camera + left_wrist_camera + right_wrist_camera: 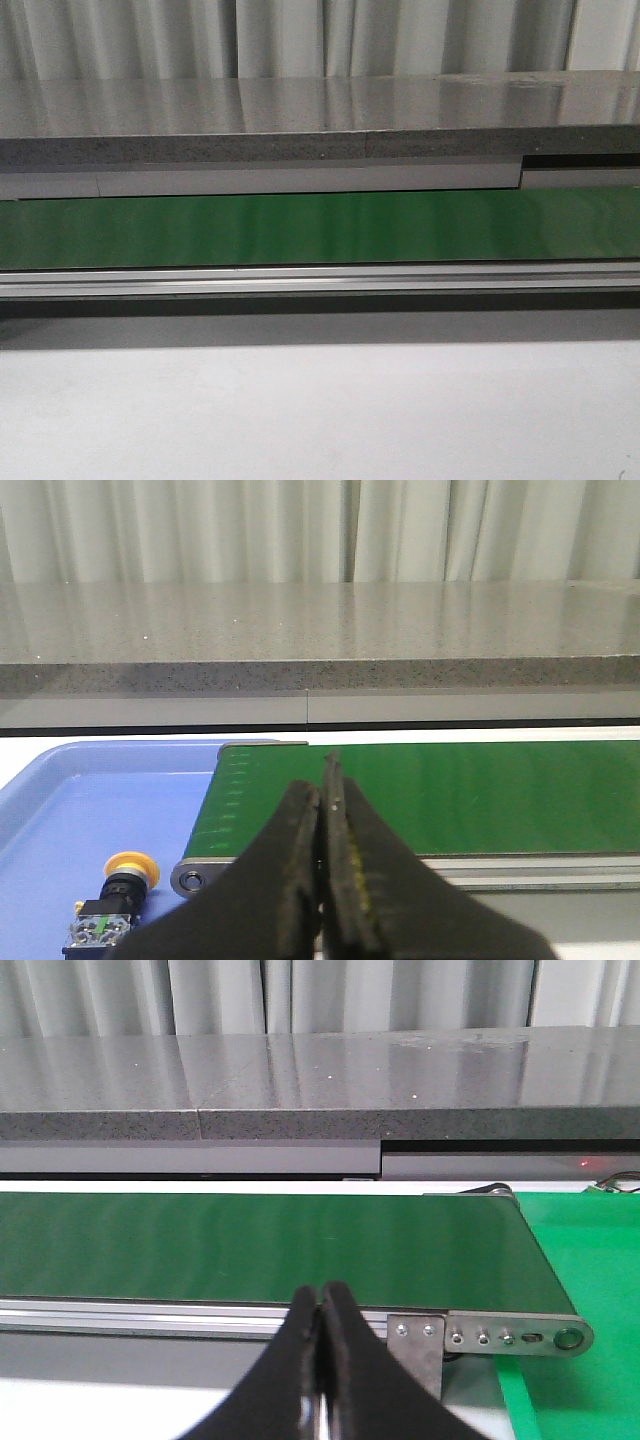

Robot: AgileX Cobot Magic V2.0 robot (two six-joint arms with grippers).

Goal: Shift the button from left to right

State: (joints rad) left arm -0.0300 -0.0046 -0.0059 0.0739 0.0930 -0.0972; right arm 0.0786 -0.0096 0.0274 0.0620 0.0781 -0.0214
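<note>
The button (115,900), with its yellow mushroom cap, black collar and blocky body, lies on its side in a blue tray (70,800) in the left wrist view. My left gripper (322,790) is shut and empty, to the side of the button and in front of the belt's end. My right gripper (322,1295) is shut too, with nothing in it, hanging before the rail of the green conveyor belt (260,1245). Neither gripper shows in the front view, and the button is out of sight there.
The green belt (320,228) runs across the front view behind an aluminium rail (320,280), with a grey stone ledge (320,130) behind it. Its roller end (188,880) borders the blue tray. A green mat (590,1260) lies beyond the belt's other end (570,1338).
</note>
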